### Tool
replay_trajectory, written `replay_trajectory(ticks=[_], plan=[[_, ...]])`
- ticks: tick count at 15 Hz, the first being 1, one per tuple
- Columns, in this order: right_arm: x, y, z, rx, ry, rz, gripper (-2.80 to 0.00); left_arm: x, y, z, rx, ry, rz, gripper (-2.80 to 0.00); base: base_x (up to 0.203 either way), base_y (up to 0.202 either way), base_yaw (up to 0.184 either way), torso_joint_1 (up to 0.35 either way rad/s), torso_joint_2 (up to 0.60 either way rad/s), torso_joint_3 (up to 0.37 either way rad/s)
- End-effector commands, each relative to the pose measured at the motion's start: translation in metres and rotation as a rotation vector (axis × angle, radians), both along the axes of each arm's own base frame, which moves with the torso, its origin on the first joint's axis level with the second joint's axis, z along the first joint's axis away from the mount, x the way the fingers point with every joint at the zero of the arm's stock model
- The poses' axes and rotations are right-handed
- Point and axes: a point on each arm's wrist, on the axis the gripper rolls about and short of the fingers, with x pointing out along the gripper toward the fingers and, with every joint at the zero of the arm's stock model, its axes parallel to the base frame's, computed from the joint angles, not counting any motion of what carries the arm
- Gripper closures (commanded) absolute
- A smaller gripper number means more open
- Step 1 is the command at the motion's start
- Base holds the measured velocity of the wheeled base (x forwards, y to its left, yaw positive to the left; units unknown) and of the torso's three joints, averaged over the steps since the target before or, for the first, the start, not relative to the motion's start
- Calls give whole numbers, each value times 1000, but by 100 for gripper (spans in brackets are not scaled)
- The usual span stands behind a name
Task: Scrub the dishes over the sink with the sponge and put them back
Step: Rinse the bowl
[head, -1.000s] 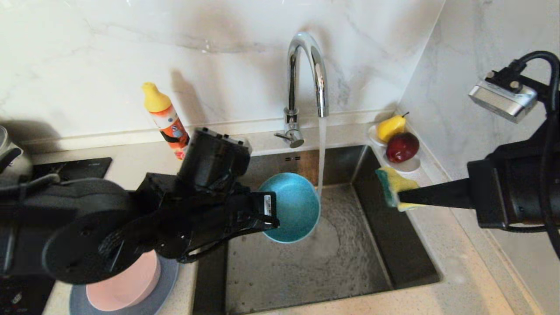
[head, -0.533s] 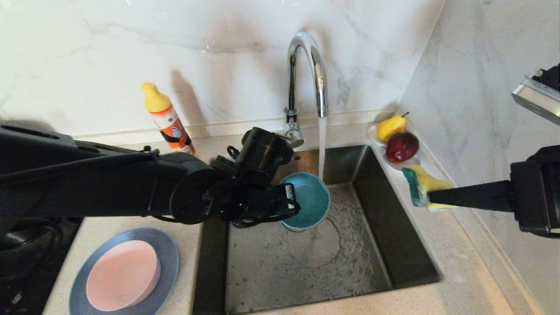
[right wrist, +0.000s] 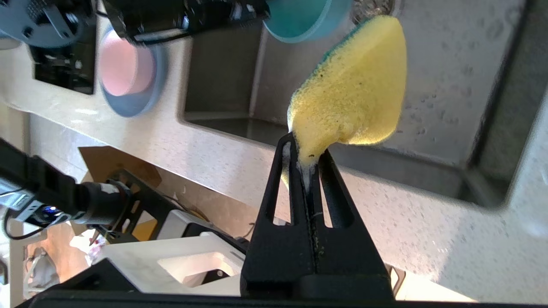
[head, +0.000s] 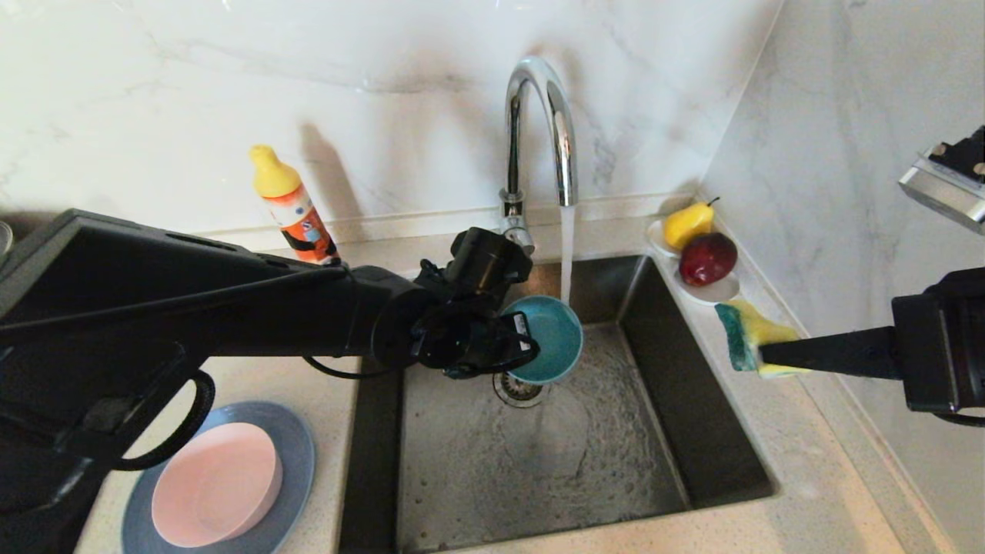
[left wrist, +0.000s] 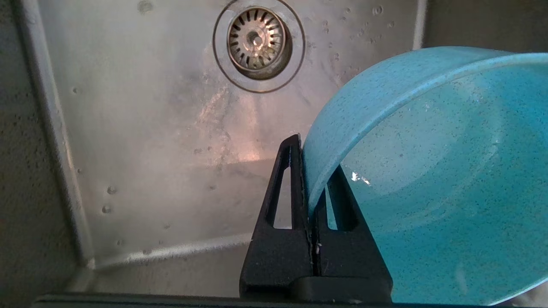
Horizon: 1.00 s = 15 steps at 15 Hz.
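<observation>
Two grippers work around the sink (head: 696, 431): in the head view, the left gripper (head: 531, 338) clamps the teal bowl (head: 548, 338) by its rim, tipped beside the tap (head: 539, 131) stream, apparently for rinsing, while the right gripper (head: 758, 355) pinches the sponge (head: 742, 335) over the sink's right edge. Left wrist view: speckled, wet teal bowl above the drain strainer (left wrist: 256, 38). Right wrist view: sponge squeezed at its narrow yellow end, green face turned away.

Teal bowl (left wrist: 428, 179) cut by frame edge; plate (head: 296, 446) partly under pink bowl (head: 215, 485).
</observation>
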Motion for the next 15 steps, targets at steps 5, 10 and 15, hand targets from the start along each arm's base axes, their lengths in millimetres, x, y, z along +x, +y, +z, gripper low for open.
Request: replay_trajectory(ticks=[5,10,15], plan=[[9,3,-7,-14,29,-11,0,20,-6,-12,-19,2,34,0,0,0,0,0,0,0],[11,2,-8,-17,35,-19,0,19,-6,-16,-7,39,22,0,0,0,0,0,0,0],[8,1,-7,-13,29,-19,0,10,-4,-10,-56,109,-5,0,0,0,0,0,0,0]])
